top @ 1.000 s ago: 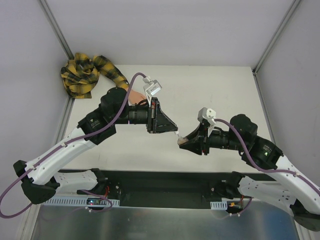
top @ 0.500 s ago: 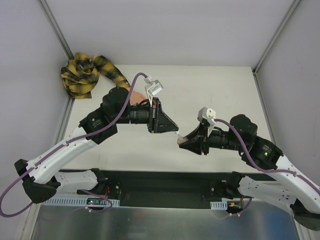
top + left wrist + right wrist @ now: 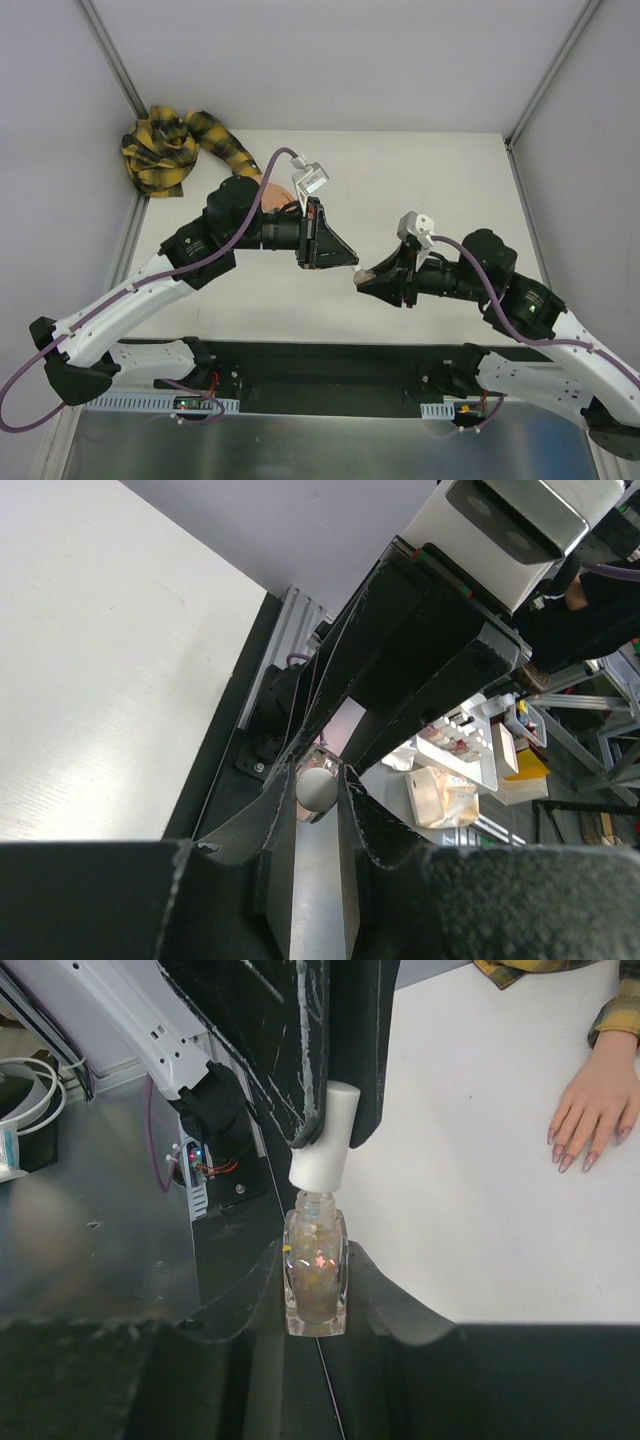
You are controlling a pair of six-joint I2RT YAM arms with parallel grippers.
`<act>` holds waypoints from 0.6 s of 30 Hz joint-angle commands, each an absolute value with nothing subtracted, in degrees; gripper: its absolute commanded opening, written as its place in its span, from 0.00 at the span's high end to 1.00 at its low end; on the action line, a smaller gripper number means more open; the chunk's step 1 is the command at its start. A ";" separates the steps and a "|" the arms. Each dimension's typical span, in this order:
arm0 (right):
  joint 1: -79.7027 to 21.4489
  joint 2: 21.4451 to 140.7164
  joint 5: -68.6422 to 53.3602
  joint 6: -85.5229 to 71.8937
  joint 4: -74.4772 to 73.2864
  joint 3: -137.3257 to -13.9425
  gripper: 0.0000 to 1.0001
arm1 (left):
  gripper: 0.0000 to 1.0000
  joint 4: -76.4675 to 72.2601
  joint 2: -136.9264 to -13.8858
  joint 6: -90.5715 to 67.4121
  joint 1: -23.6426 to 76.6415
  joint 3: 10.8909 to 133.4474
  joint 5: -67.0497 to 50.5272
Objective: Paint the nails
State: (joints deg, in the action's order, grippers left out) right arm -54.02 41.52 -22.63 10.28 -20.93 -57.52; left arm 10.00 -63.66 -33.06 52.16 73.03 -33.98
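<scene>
The right gripper (image 3: 364, 279) clamps a small clear glass bottle of glittery polish (image 3: 315, 1278) over the near edge of the white table (image 3: 430, 180). At the bottle's neck, the left gripper (image 3: 350, 262) pinches a white cylindrical cap (image 3: 322, 1148). Whether the cap is free of the neck is unclear. Well beyond the bottle lies a peach mannequin hand (image 3: 592, 1100) with pinkish nails (image 3: 565, 1160), apart from both grippers. From above, the left arm hides most of the hand. Its yellow-and-black plaid sleeve (image 3: 165, 150) bunches against pale grey walls (image 3: 350, 60).

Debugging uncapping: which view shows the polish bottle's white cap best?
Right wrist: white cap side-on, clamped in the left gripper above the bottle. Left wrist shows only its round end; top external, a tiny speck.
</scene>
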 commanded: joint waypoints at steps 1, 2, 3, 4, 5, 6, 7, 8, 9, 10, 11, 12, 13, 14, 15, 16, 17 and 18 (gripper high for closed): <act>-54.23 40.69 -20.65 9.23 -16.00 -58.71 1.00 | 1.00 9.05 -63.11 -32.52 52.82 72.60 -34.72; -54.32 40.61 -20.74 9.05 -15.74 -58.80 1.00 | 1.00 9.05 -63.02 -32.43 52.91 72.42 -34.63; -54.32 40.78 -20.83 8.97 -15.65 -58.80 1.00 | 1.00 8.97 -63.10 -32.43 53.00 72.33 -34.54; -54.40 40.78 -20.92 8.88 -15.38 -58.80 1.00 | 1.00 8.96 -63.28 -32.26 53.00 72.25 -34.54; -54.40 40.87 -20.92 8.53 -14.86 -58.80 1.00 | 1.00 9.05 -63.46 -32.17 53.00 72.25 -34.54; -54.40 41.04 -21.00 8.35 -14.59 -58.89 1.00 | 1.00 9.05 -63.63 -32.08 53.09 72.33 -34.45; -54.49 41.13 -20.92 8.35 -14.33 -58.89 1.00 | 1.00 9.05 -63.72 -31.91 53.17 72.33 -34.28; -54.49 41.22 -20.83 8.18 -13.72 -58.97 1.00 | 1.00 8.97 -63.81 -31.56 53.35 72.33 -34.02; -54.58 41.39 -20.66 8.00 -13.45 -59.06 1.00 | 1.00 9.14 -63.90 -31.38 53.52 72.33 -33.93; -54.58 41.40 -19.78 7.91 -13.01 -59.24 1.00 | 1.00 9.23 -63.98 -31.03 53.61 72.25 -33.84; -54.58 41.48 -19.08 7.82 -12.05 -59.33 1.00 | 1.00 9.84 -64.07 -30.07 53.70 72.25 -33.23; -54.58 41.66 -18.38 7.56 -11.52 -59.59 1.00 | 1.00 10.19 -64.25 -29.36 53.88 72.07 -33.05; -54.58 42.01 -17.41 7.56 -10.90 -60.29 1.00 | 1.00 10.72 -64.25 -28.49 53.96 71.98 -33.05; -54.58 42.36 -17.14 7.47 -9.77 -60.99 1.00 | 1.00 11.16 -64.42 -27.00 53.96 71.90 -32.70; -54.58 43.58 -16.96 7.56 -9.32 -61.61 1.00 | 1.00 11.68 -64.34 -26.20 53.96 71.46 -32.52; -54.58 44.12 -17.05 7.99 -8.53 -63.18 1.00 | 1.00 12.04 -64.51 -25.50 53.96 71.37 -32.43; -54.49 44.82 -17.05 8.26 -8.09 -63.72 1.00 | 1.00 12.56 -64.51 -24.10 53.96 71.37 -31.82; -54.58 45.17 -16.62 8.70 -7.56 -63.89 1.00 | 1.00 12.83 -64.42 -23.30 53.96 71.37 -32.08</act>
State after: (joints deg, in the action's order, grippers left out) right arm -54.59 43.44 -19.55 8.38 -18.87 -58.22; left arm 9.80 -63.75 -28.71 53.19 72.47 -31.59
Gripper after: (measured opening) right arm 0.269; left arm 0.167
